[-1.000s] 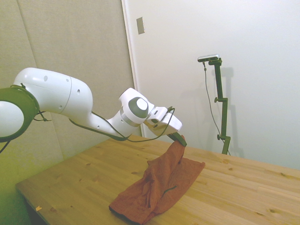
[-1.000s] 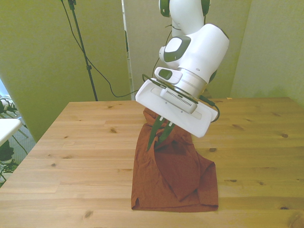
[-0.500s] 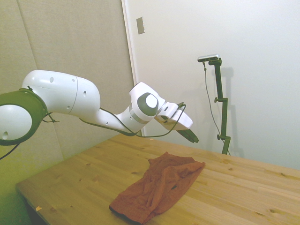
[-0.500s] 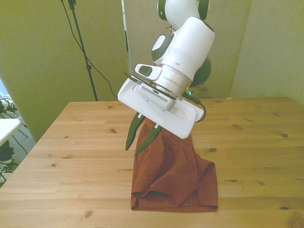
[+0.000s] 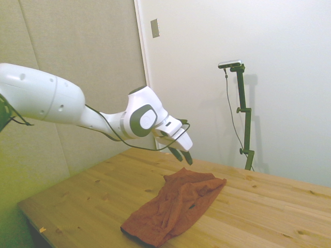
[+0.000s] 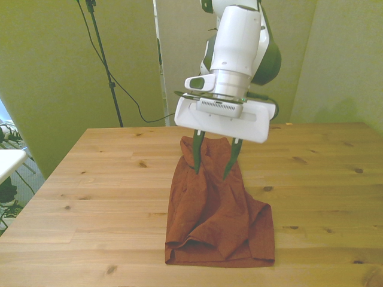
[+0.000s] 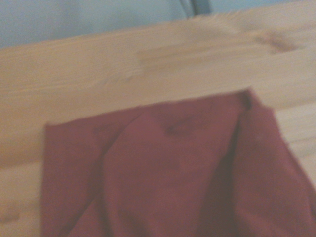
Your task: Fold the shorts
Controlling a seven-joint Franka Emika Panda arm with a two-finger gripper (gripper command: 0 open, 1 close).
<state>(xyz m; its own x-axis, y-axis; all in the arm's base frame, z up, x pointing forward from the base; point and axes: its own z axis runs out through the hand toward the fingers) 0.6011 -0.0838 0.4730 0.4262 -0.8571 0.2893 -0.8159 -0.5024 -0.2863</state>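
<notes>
We are seeing the rust-orange shorts (image 6: 218, 218) lying rumpled and loosely folded on the wooden table (image 6: 96, 197), just below the jaws. The gripper (image 6: 213, 165) is hovering over their near half, its dark fingers (image 6: 197, 155) spreading apart and holding nothing.

The desk (image 6: 90, 197) lies bare and open on both sides of the shorts (image 6: 215, 215), so a pincer could pass to the front view's left or right of the cloth with nothing standing in its way. The pincer (image 6: 214, 170) hangs with its fingers spread, clear of the cloth, with free air beneath its tips.
</notes>
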